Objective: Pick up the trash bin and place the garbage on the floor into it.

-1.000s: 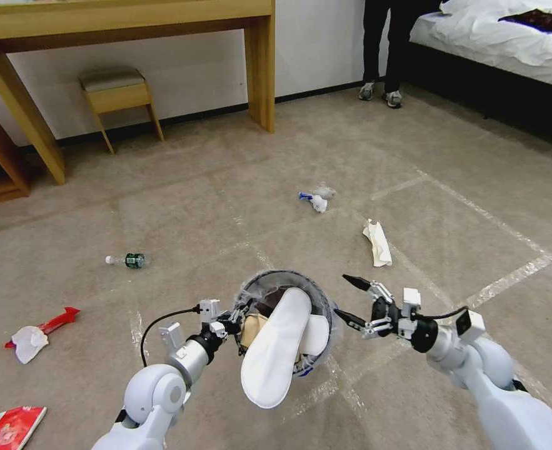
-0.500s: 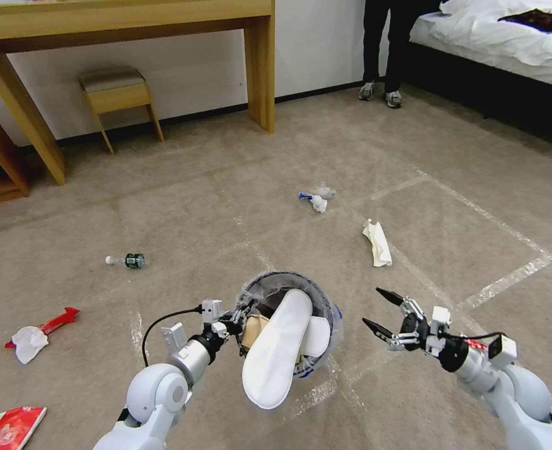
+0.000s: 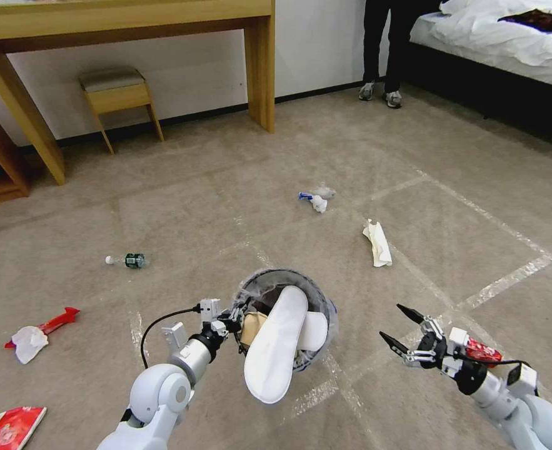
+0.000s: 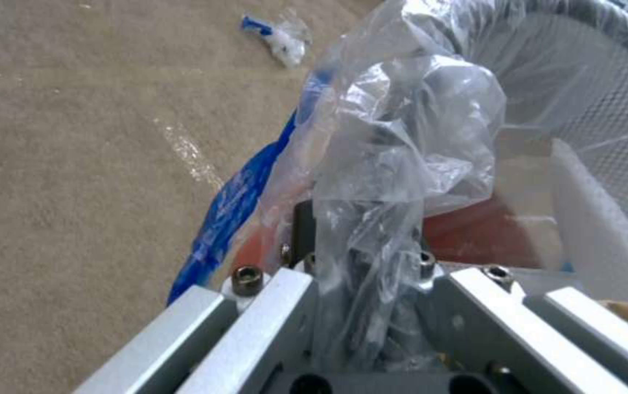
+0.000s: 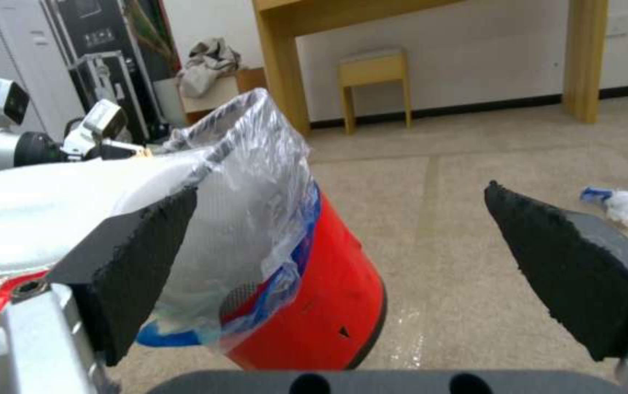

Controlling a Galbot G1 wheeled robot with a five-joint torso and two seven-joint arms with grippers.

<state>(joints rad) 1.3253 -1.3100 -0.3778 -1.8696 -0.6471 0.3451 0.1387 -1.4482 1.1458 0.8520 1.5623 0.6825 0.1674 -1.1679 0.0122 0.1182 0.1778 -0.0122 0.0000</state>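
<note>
Clear plastic lining bunches where the left gripper (image 3: 233, 314) pinches the trash bin (image 3: 321, 299) by its rim, slippers poking out. Beside it, the right gripper (image 3: 402, 330) hangs spread wide, empty. Collecting seems midway; next likely the tissue (image 3: 377, 242) on the carpet (image 3: 225, 206).

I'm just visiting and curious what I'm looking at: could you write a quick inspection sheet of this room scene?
Surface: beige carpet floor, white tape lines.
Job's things: trash bin, slipper sticking out; bottle, tissues, wrappers lying loose.
Clutter: red packet.
Grippers: left gripper shut on bin rim; right gripper open, beside bin, fingers empty.
Cables: black cable on left arm.
Surroundings: desk, stool, bed.
</note>
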